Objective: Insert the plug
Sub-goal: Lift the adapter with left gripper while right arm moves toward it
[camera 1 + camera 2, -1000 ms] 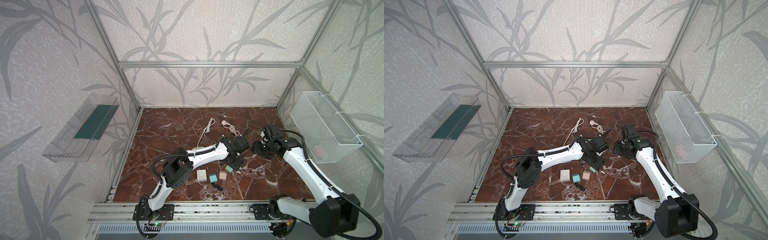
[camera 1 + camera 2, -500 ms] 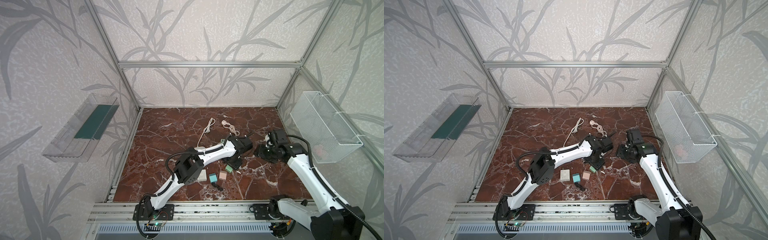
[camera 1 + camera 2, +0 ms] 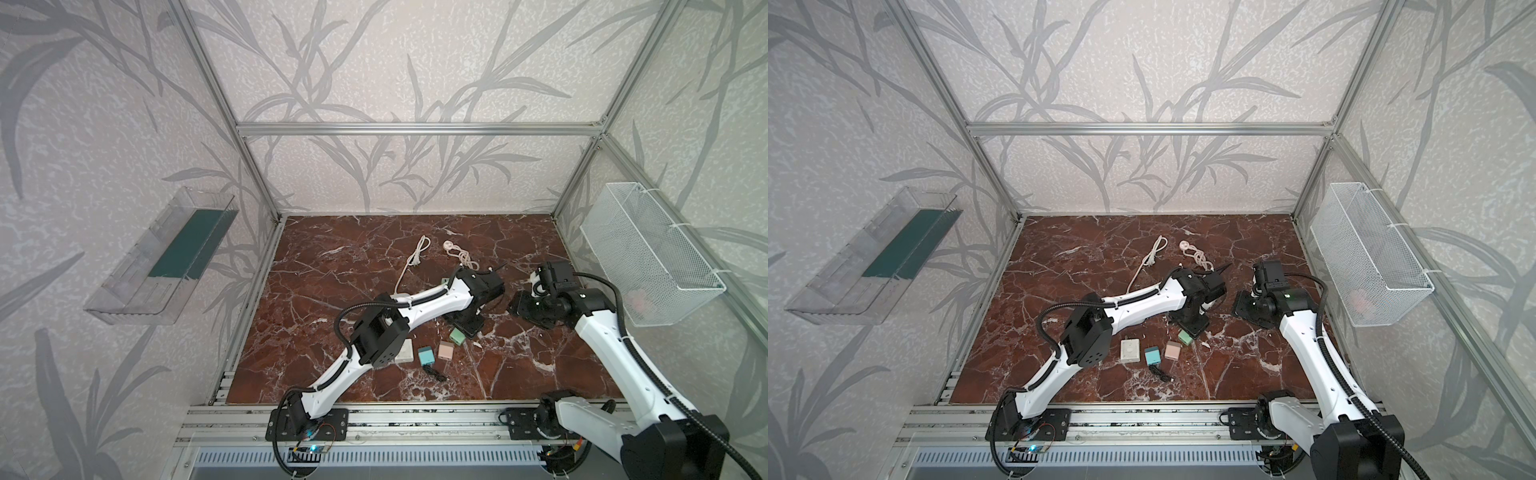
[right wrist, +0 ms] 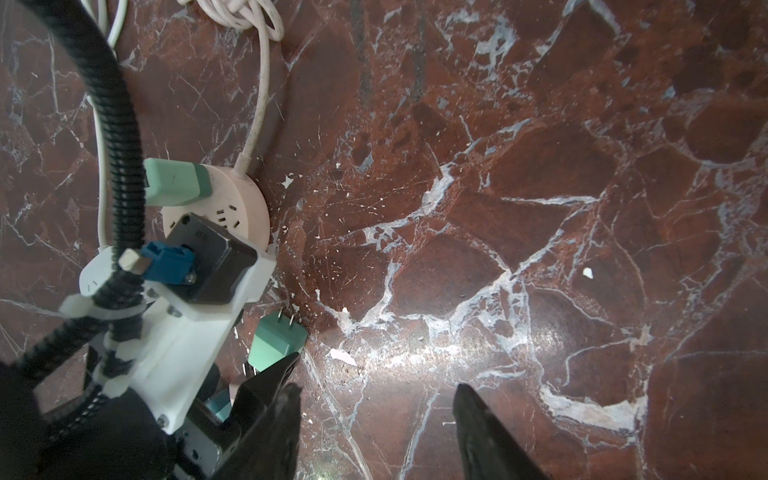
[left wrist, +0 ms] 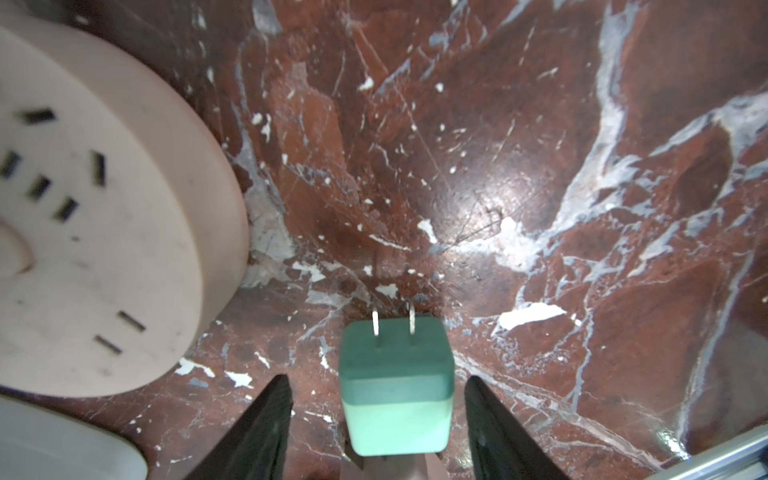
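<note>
Left claw (image 5: 376, 379) is open, its fingers (image 5: 266, 424) straddling the green plug (image 5: 395, 390) with a clear gap on both sides, not gripping. Green plug lies on the marble floor (image 5: 540, 166) just beside the round socket (image 5: 104, 249), not touching it, two bare prongs pointing away from the claw. Not inserted. Round socket is pale with several slot pairs on its face. A second green plug (image 4: 174, 183) sits in it near where the white cord (image 4: 259, 104) enters. Right claw (image 4: 377, 388) is open too, nothing between its fingers, over bare marble near the round socket. In a top view the green plug (image 3: 457, 336) pokes out below the left arm (image 3: 432, 301), which hides most of the round socket. Pink cube (image 3: 446, 351), teal cube (image 3: 426, 356) and white adapter (image 3: 1130, 349) sit in a row farther from the round socket than the green plug. The pink cube is just beside the green plug.
</note>
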`<state>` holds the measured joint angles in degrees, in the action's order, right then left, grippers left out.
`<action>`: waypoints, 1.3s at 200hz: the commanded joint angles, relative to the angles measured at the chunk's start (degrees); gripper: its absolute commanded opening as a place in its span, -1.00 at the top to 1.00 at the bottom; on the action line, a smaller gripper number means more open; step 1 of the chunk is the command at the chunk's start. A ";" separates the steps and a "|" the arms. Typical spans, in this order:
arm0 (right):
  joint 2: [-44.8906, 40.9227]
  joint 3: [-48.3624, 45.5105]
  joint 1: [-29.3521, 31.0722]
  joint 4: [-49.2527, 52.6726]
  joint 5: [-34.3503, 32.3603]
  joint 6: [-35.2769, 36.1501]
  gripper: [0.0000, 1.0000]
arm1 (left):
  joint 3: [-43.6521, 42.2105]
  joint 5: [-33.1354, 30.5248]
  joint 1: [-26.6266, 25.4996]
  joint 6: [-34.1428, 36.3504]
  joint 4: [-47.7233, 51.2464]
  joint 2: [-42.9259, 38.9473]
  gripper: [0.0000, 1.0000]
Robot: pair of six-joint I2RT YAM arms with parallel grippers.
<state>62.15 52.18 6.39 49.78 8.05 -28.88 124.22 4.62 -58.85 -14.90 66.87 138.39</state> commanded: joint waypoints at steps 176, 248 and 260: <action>-0.80 -1.56 -0.32 -0.82 1.49 1.07 -0.18 | 2.04 0.78 0.76 0.93 3.36 1.99 1.00; -4.37 -1.86 -0.32 -8.33 6.40 0.41 -0.15 | -8.43 -1.50 7.43 -3.85 -7.91 -17.60 1.00; -5.62 -2.06 -0.28 -9.85 6.32 0.66 -0.14 | -13.05 -0.16 9.97 -6.68 -12.21 -23.09 1.00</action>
<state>59.61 50.59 6.28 44.51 12.73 -28.62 116.42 4.40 -53.82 -16.62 61.67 127.44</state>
